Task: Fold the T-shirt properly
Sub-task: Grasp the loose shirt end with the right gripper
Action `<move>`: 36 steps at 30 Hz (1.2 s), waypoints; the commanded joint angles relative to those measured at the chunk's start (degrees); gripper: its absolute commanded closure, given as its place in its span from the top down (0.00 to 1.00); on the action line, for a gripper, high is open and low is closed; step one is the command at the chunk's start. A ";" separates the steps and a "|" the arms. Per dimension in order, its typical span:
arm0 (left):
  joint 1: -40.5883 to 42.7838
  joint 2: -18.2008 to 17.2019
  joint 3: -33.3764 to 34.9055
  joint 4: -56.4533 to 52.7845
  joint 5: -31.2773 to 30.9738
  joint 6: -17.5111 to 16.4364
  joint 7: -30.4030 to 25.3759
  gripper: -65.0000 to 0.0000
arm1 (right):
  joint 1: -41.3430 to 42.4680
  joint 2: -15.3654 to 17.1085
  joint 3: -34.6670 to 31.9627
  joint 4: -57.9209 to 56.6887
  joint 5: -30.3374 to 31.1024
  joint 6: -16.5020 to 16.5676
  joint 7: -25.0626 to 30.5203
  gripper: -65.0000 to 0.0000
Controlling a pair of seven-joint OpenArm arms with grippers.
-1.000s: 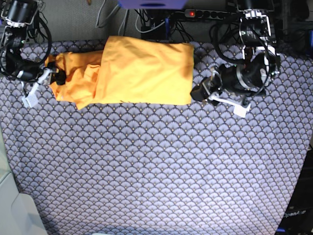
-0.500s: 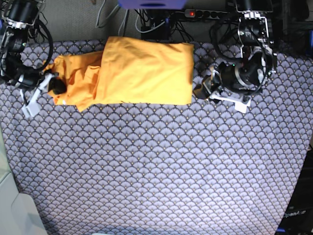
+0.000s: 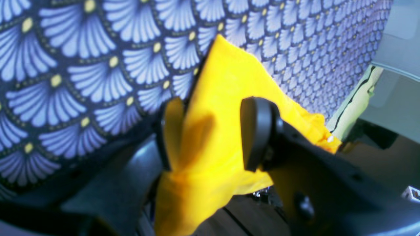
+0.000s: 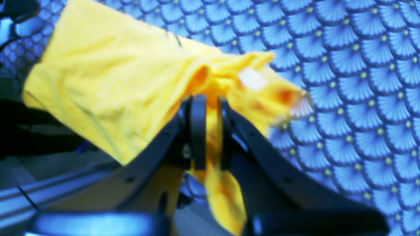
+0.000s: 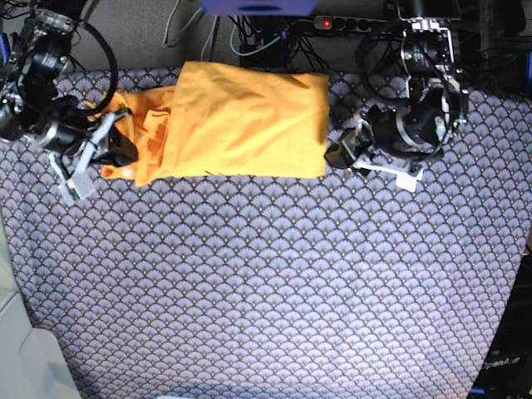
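Base view: T-shirt (image 5: 241, 125) plain yellow-orange, folded lengthwise, left end bunched.

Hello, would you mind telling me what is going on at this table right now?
A two-armed robot is folding a yellow-orange T-shirt on a scallop-patterned table cover. The right gripper is shut on bunched cloth at one end of the shirt. At the other end, the left gripper has cloth between its jaws, which stand apart. The shirt lies as a folded band near the table's far edge.
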State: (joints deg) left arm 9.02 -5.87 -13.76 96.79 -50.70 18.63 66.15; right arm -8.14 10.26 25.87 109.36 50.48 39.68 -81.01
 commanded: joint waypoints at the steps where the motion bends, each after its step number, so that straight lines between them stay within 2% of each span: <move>1: -0.53 -0.33 -0.18 1.18 -1.74 -0.22 0.00 0.44 | 0.98 -0.11 0.29 1.36 1.26 0.32 1.01 0.07; 4: -0.53 -0.33 -0.35 1.45 -1.74 -0.22 0.27 0.44 | 0.98 -1.34 0.20 1.54 1.26 0.32 1.01 0.07; 8: -0.09 -0.33 -0.35 1.45 -1.83 -0.30 0.36 0.43 | 0.71 -0.90 0.20 1.36 1.17 0.32 1.01 0.07; 15: 0.17 -0.42 -0.35 1.54 -1.83 -0.39 0.44 0.43 | 1.06 5.25 0.73 0.48 0.91 0.32 1.01 0.07; 25: 0.17 -0.51 -0.35 1.54 -1.83 -0.39 0.44 0.44 | 4.23 9.83 0.73 -17.89 0.91 0.32 1.01 0.08; 27: 0.17 -0.51 -0.35 1.54 -1.83 -0.39 0.53 0.44 | 5.28 11.06 0.73 -20.00 0.91 0.32 1.01 0.14; 31: 0.17 -0.51 -0.35 1.54 -1.83 -0.39 0.53 0.44 | 6.34 12.38 1.08 -21.14 1.17 0.32 1.01 0.32; 36: 0.17 -1.56 -0.18 1.54 -1.83 -0.39 0.53 0.44 | 5.72 12.02 7.06 -21.32 1.17 0.32 1.01 0.51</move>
State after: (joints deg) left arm 9.67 -7.05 -13.78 97.17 -50.92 18.39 66.85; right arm -3.14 21.28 32.77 87.35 50.57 39.79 -80.58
